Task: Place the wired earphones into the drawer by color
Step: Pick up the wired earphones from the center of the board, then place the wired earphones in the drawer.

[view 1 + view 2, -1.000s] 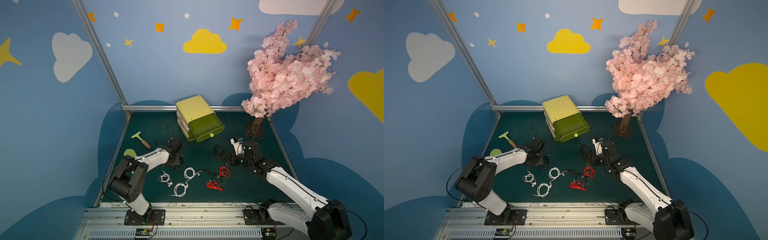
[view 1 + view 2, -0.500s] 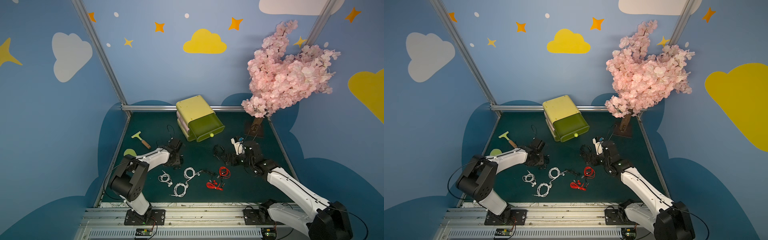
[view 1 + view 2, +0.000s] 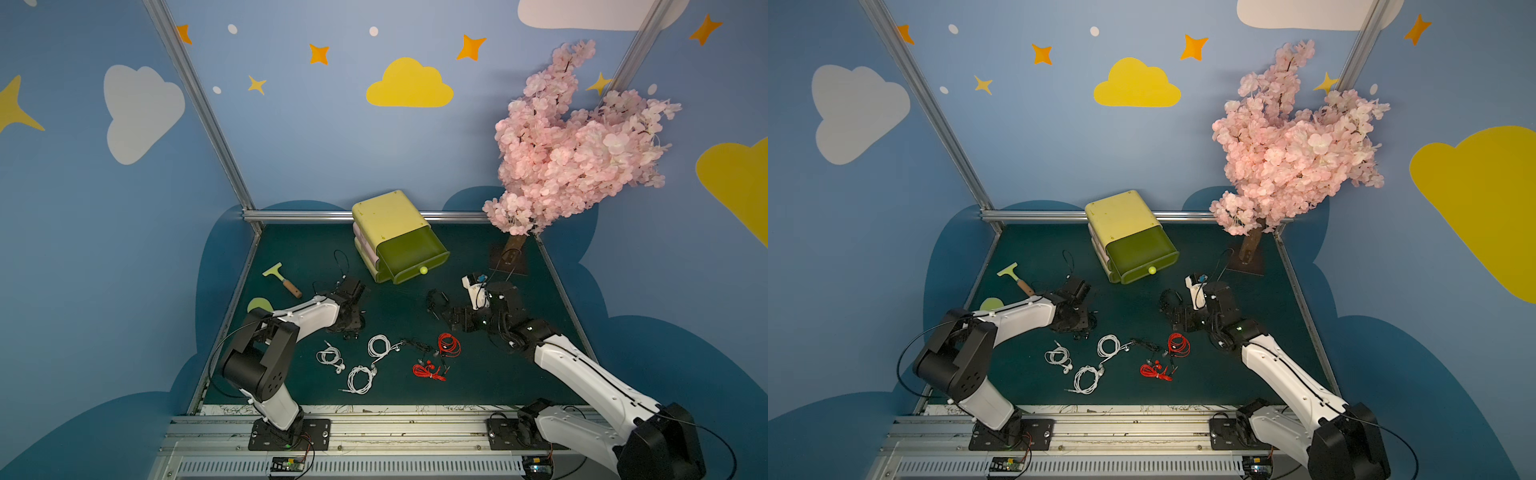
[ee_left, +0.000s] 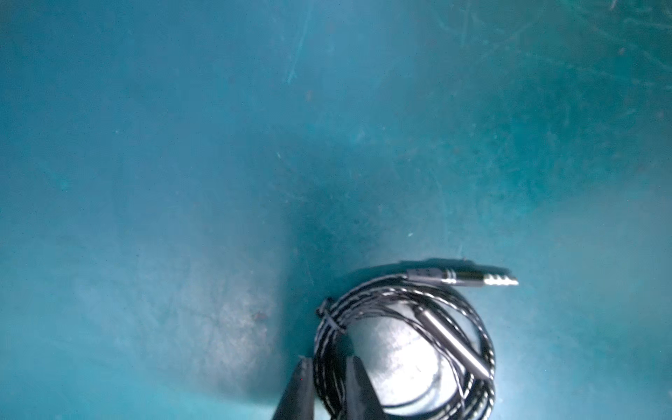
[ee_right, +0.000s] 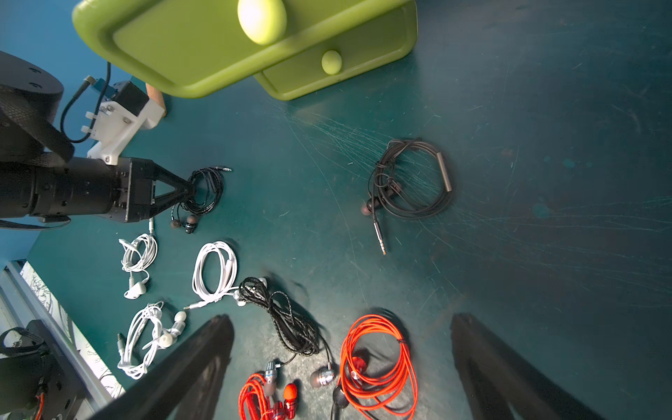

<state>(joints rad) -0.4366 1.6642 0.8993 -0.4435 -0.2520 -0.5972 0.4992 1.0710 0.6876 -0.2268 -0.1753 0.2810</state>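
Left gripper (image 4: 329,363) tight around one edge of the black braided earphone coil (image 4: 447,338).

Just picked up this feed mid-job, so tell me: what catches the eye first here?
The pink blossom tree towers over the back right corner, and the yellow-green drawer chest stands at the back middle, its top drawer pulled out. In front lie white earphones and red earphones, and the left gripper pinches black earphones beside them.
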